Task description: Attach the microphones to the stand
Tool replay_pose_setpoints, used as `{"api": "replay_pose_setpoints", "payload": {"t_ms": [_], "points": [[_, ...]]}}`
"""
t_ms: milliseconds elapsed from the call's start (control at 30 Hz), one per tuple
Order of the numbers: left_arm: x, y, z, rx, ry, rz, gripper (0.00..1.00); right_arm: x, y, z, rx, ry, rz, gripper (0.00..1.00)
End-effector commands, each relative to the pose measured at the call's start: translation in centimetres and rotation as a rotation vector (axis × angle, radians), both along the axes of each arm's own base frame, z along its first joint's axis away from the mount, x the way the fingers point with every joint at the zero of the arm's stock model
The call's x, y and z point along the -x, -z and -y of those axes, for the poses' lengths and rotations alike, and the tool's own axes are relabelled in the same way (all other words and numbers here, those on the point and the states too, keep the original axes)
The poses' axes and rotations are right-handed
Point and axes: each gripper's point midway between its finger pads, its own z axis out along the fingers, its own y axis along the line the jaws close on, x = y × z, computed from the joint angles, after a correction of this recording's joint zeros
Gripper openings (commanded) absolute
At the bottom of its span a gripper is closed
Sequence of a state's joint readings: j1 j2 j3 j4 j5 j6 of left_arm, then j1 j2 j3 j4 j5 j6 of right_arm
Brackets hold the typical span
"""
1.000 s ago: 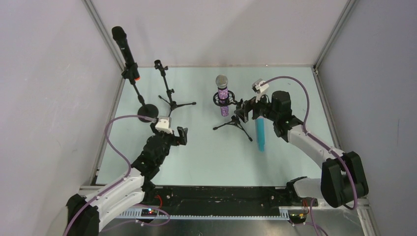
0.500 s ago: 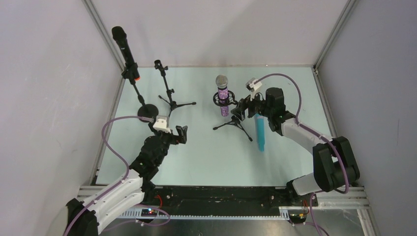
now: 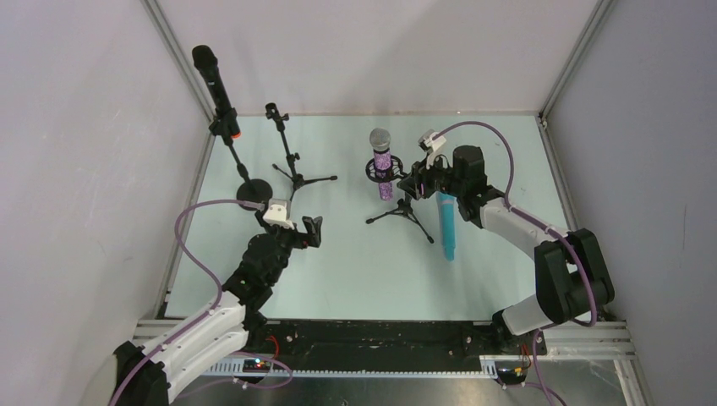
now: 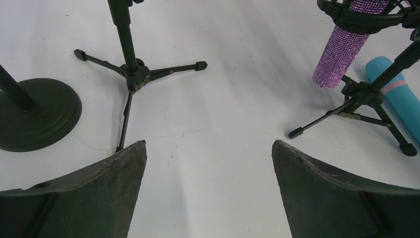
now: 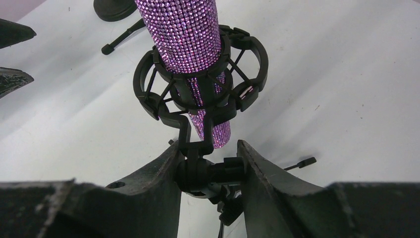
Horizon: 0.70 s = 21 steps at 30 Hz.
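Right wrist: right tool clamps stand joint; left tool gapes; turquoise microphone label illegible.

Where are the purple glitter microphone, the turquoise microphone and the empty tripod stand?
purple glitter microphone [image 5: 181, 29], right wrist view, glitter body.
turquoise microphone [image 3: 446, 224], top external view, mid-barrel.
empty tripod stand [image 4: 124, 34], left wrist view, upright pole.

The desk has a pale mint-green top, and plain whitish walls close it on three sides. Silver metal bars run up along the back corners. The light is soft and even, and the shadows are weak.
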<state>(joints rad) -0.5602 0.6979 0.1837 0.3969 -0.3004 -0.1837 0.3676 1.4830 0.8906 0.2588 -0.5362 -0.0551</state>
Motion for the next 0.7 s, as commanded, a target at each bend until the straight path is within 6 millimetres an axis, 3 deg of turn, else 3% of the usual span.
{"api": "replay_pose_setpoints", "payload": {"t_ms": [0, 167, 667], "points": [[-0.4, -1.5, 0.0, 0.029, -0.007, 0.037, 1.00, -0.4, -2.5, -1.1, -0.048, -0.027, 0.042, 0.22], [-0.6, -1.2, 0.4, 0.027, 0.005, 0.030, 1.00, 0.0, -4.1, -1.7, -0.075, -0.030, 0.071, 0.14], [-0.1, -2.0, 0.0, 0.036, 0.000, 0.060, 1.00, 1.2, -8.4, -1.5, -0.127, -0.015, 0.155, 0.08]]}}
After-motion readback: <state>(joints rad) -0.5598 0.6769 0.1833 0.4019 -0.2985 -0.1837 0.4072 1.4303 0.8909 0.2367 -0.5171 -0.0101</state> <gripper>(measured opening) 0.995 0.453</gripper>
